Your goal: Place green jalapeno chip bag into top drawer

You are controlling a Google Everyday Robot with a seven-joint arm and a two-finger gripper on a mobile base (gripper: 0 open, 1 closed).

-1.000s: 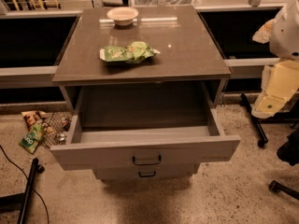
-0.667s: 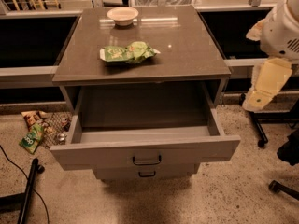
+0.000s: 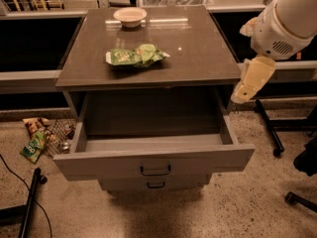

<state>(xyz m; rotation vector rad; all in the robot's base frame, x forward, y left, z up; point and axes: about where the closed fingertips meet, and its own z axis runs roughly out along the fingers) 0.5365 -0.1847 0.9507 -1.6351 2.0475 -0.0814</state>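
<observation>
One bag up top, one drawer open

One gripper (image 3: 242,90) hangs empty off the cabinet's right edge, above the level of its top; whether it is open or closed cannot be told. One green jalapeno chip bag (image 3: 136,56) lies on the cabinet top (image 3: 203,48), left of the gripper and lower, well apart from it. One white bowl (image 3: 130,17) sits beyond the bag. Two drawer fronts show, the lower drawer (image 3: 156,184) shut. Snack packets (image 3: 35,142) litter the floor far left.
</observation>
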